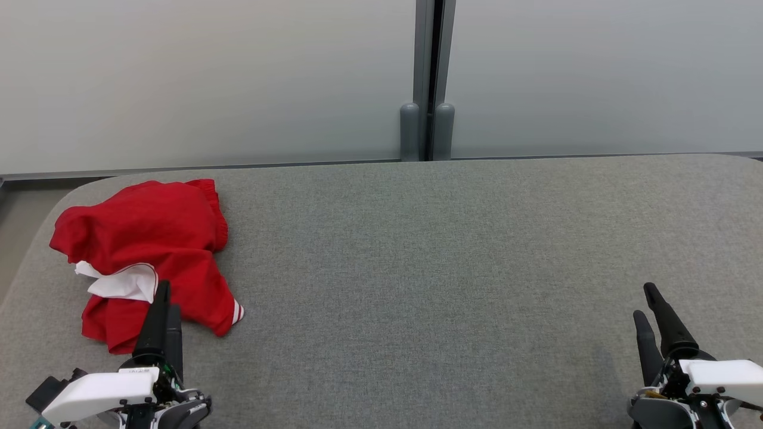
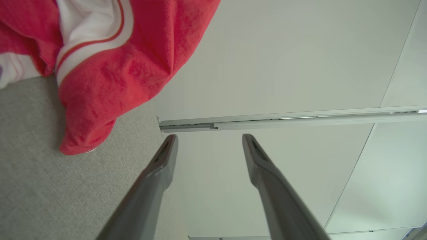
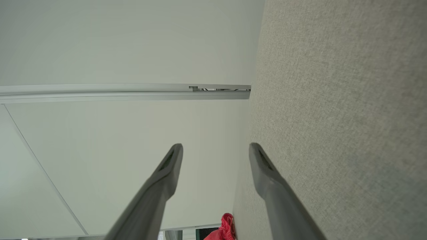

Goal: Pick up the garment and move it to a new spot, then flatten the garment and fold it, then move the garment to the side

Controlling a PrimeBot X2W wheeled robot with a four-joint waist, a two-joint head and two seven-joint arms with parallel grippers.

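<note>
Though parked right next to the work, gripping nothing: left pincer (image 1: 167,298) released, both dark fingers spread wide, tips near the front fold of the garment (image 1: 149,238) but apart from it in the left wrist view. Likewise right pincer (image 1: 645,301): released, empty, low at the near right, well apart from the cloth.

Judged to be at the very first step, the pick-up; no lifting, flattening or folding done yet. Next move, by the look of it: swing the left fingers over the heap, come down on a raised ridge of cloth, close on a good bunch, lift clear, carry toward the bare middle of the counter (image 1: 417,268). Probably work for the right one too, once spreading starts.

Outward to the garment itself: lying crumpled on the far left part of the counter, close to its rounded corner. Bright red, soft and wrinkled, bunched into a loose mound. White inner panel edged with a thin red line showing at the front; white stripes on one cuff at the near right; gathered, ribbed edge along the far right side. Behind the counter, pale wall panels (image 1: 208,77).
</note>
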